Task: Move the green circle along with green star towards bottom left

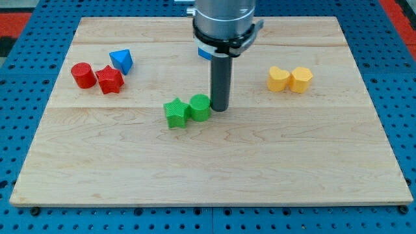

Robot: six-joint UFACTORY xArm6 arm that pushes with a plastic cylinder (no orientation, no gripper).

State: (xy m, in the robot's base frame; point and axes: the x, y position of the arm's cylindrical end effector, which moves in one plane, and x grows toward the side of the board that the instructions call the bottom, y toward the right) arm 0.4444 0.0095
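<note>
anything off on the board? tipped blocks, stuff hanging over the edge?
Nothing stands out. The green star block and green circle block sit touching, my tip right beside the circle on the view's right. The red pair, blue block and yellow pair all lie flat, well inside the wooden board.

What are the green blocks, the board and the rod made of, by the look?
Green star and green circle: likely plastic, matte, uniform colour, possibly 3D-printed. Board: light wood, visible grain and plank seams, smooth finish. Rod: dark and matte, metal or plastic, can't tell; my tip sits right beside the circle on the view's right.
</note>
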